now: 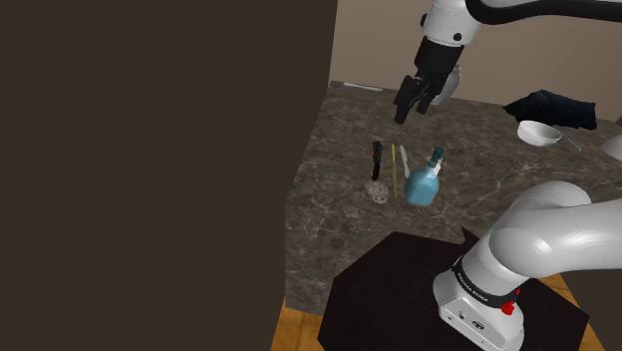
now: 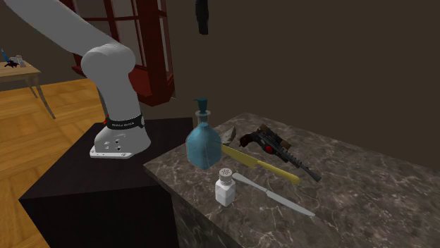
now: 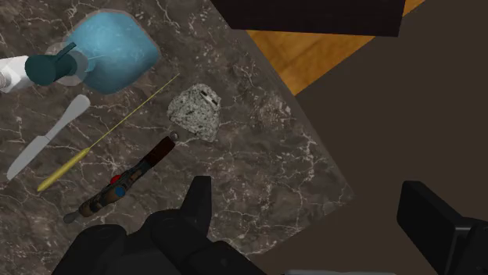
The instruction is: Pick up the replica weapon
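The replica weapon [image 3: 125,183], a dark gun with a red detail at its middle, lies flat on the marbled desk [image 1: 339,229]. It runs roughly parallel to a yellow knife [image 3: 102,141], with a grey knife [image 3: 47,144] on that knife's far side. I judge the three are set out side by side as a row, which leaves the gun the outermost item with open desk on its free side. A blue bottle [image 2: 204,144] stands upright at one end of the row, and a white shaker [image 2: 225,187] stands just beside it. A speckled grey lump [image 3: 194,113] sits at the gun's dark end. Whether the two touch cannot be told, nor can the lump be identified. The gripper [image 1: 411,100] hangs well above the desk with its fingers [image 3: 199,203] spread wide and nothing between them. From the wrist view the gun lies off to one side of the open jaws, not between them, so the grasp is not yet lined up. The gun and the yellow knife lie apart, and the gap between them is easy to make out. In the shoulder view a large dark panel [image 1: 150,170] blocks the left half. A white bowl [image 1: 538,132] sits far off, beside a dark shape I cannot name.
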`<state>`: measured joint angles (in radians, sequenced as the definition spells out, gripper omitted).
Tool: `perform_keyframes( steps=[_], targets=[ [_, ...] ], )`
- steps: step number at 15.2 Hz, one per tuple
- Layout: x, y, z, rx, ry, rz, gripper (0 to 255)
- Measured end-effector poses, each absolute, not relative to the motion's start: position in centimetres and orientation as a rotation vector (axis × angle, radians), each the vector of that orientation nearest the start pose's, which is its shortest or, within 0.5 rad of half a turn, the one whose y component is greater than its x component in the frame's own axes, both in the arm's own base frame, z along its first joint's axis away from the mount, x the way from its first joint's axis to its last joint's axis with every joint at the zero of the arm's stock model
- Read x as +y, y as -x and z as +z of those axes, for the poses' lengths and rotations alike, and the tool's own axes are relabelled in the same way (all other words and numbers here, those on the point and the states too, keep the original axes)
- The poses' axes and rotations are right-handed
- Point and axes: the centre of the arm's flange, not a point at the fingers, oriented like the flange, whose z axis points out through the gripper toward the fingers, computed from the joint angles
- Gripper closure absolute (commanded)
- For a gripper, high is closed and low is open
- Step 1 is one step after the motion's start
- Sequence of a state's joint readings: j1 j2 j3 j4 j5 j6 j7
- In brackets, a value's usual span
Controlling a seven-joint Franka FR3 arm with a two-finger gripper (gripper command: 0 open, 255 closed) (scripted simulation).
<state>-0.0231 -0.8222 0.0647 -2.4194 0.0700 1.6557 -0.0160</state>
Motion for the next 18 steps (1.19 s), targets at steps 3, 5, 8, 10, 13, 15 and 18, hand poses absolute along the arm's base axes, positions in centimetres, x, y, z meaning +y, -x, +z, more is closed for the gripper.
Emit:
perform_keyframes(
  steps=[3,5,8,10,13,15,18],
  targets=[
    [1.8,-31.7,57.3,-0.006,3.118,-0.075,0],
    [1.1,-33.9,56.0,0.065,3.117,-0.052,0],
    [-0.5,-37.1,53.9,0.179,3.113,-0.016,0],
    [-2.0,-39.2,52.3,0.258,3.107,0.007,0],
    [-4.1,-42.2,50.1,0.375,3.095,0.042,0],
    [-5.4,-44.2,48.8,0.452,3.084,0.066,0],
    [-7.7,-46.4,46.2,0.568,3.063,0.104,0]
  ],
)
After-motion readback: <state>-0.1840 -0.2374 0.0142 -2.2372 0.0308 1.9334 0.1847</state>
